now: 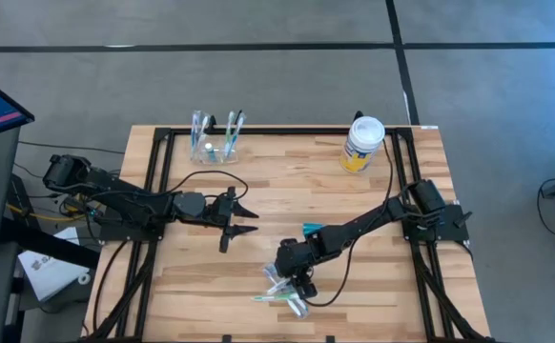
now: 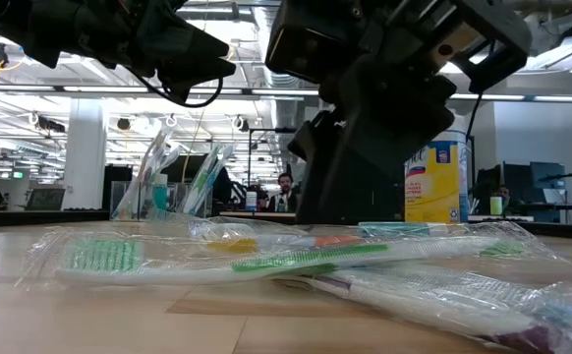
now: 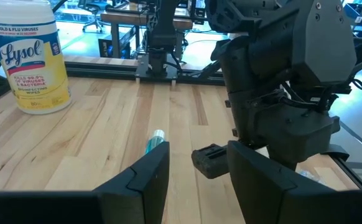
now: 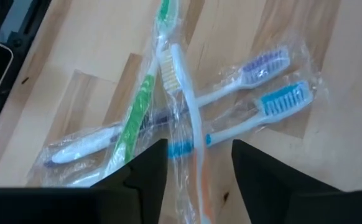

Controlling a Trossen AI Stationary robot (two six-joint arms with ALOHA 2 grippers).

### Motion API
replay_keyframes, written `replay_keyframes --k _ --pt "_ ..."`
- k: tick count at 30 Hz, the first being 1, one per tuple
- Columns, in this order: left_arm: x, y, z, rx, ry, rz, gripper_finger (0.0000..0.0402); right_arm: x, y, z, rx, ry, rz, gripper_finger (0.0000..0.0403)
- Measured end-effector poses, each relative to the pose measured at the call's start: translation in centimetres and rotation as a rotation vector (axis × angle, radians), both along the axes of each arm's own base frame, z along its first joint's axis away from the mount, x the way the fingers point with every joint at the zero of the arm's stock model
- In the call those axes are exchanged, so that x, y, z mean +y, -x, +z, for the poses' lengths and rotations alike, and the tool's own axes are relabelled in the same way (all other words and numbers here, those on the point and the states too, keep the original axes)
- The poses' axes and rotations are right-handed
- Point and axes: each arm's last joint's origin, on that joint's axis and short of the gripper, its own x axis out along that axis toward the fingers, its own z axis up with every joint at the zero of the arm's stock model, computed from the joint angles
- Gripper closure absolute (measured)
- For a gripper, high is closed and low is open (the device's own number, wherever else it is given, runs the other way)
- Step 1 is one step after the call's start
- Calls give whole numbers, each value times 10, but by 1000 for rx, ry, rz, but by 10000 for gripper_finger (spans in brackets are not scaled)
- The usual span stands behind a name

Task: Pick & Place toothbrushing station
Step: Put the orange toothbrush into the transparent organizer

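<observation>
Several toothbrushes in clear wrappers (image 4: 187, 106) lie crossed in a loose pile on the wooden table near its front edge (image 1: 282, 297). My right gripper (image 4: 198, 177) hangs open just above them, pointing steeply down, with an orange-and-white brush's handle running between its fingers. A clear cup (image 1: 215, 148) with more toothbrushes standing in it sits at the far left. A small teal tube (image 1: 313, 229) lies mid-table. My left gripper (image 1: 242, 217) waits open and nearly level, left of centre, facing the tube (image 3: 154, 142).
A white-lidded jar with a yellow label (image 1: 363, 145) stands at the far right. Black frame rails (image 1: 154, 191) run along the table's left and right sides. Bare wood lies between the cup and the pile.
</observation>
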Motion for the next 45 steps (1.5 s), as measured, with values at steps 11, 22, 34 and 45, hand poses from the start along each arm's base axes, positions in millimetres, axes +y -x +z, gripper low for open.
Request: replay_keyframes --k 11,22,34,45 --pt "0 0 0 0 0 -1 247 3 4 -1 25 9 11 285" --pt "0 0 0 0 1 -5 247 3 5 -2 32 25 4 290" --pt "0 0 0 0 1 -3 247 2 8 -4 70 44 2 309" --pt "0 0 0 0 0 1 247 2 8 -4 72 45 12 395"
